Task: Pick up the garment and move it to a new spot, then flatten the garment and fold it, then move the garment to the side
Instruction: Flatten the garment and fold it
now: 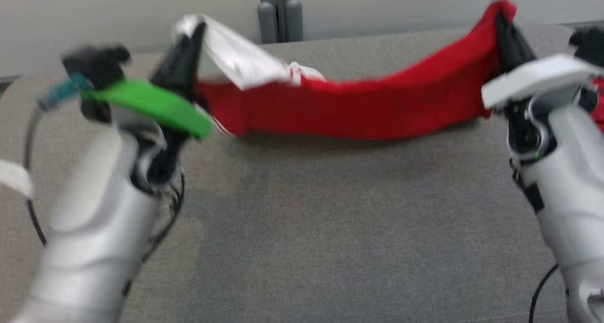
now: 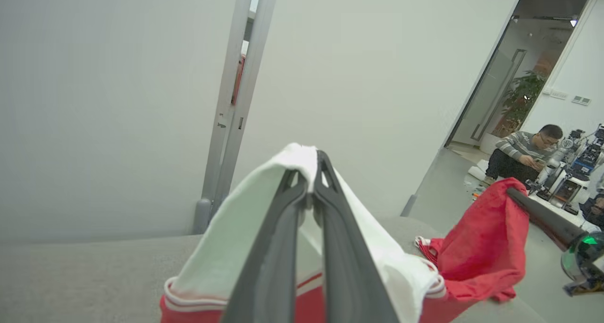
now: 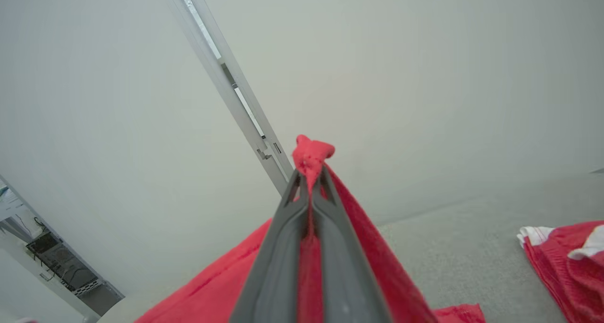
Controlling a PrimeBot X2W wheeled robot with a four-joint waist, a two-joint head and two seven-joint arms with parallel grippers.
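The garment (image 1: 358,103) hangs stretched between the two grippers above the grey table (image 1: 302,219), toward its far edge. It sags in the middle. The head view is blurred, so I cannot tell whether its lower edge touches the table or hangs just clear.

The left gripper (image 1: 196,30) has its fingers pressed together on the white end of the cloth. In the left wrist view that gripper (image 2: 309,167) pinches a white fold that hangs behind both fingers and leaves their lower parts in sight, and the bottom edge of that view cuts off the red part below.

The right gripper (image 1: 502,18) pinches the red corner. In the right wrist view a small red tuft pokes out above its closed tips (image 3: 310,172), and the rest of the cloth falls away behind the fingers.

A second red and white cloth (image 3: 566,257) lies on the table to the right, cut off by the frame. A person (image 2: 524,153) sits on the floor far off.
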